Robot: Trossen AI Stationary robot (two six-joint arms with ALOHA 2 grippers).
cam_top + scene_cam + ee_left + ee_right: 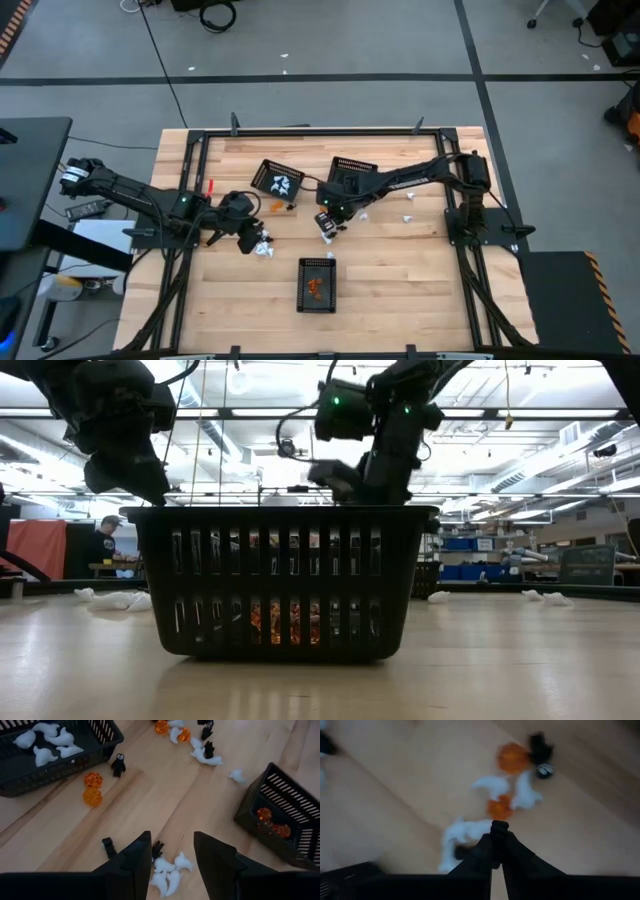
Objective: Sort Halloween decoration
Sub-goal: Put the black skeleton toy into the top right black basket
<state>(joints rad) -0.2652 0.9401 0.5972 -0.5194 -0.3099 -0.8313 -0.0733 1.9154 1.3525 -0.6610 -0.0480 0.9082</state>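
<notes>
The Halloween decoration lies scattered mid-table: white ghosts (170,872), orange pumpkins (92,789) and black figures (118,765). My left gripper (172,840) hangs open over a cluster of ghosts and a black piece (157,849), touching nothing. My right gripper (499,834) is shut, slanting steeply down above a heap of white, orange and black trinkets (512,785), with a small black trinket (500,825) at its tips. In the high view my left gripper (258,243) and right gripper (327,226) stand between the three baskets. My right gripper pinches a small black trinket (500,825) between its two fingertips, coming from above and pointing down. Only a dark stub shows past the tips, and which part of the trinket it is cannot be told. It sits clear of the table.
A basket with white ghosts (277,180) and a second black basket (350,175) stand at the far middle. A basket with orange pieces (318,284) stands near the front. More white trinkets (410,215) lie to the right. A person (105,535) sits in the room behind.
</notes>
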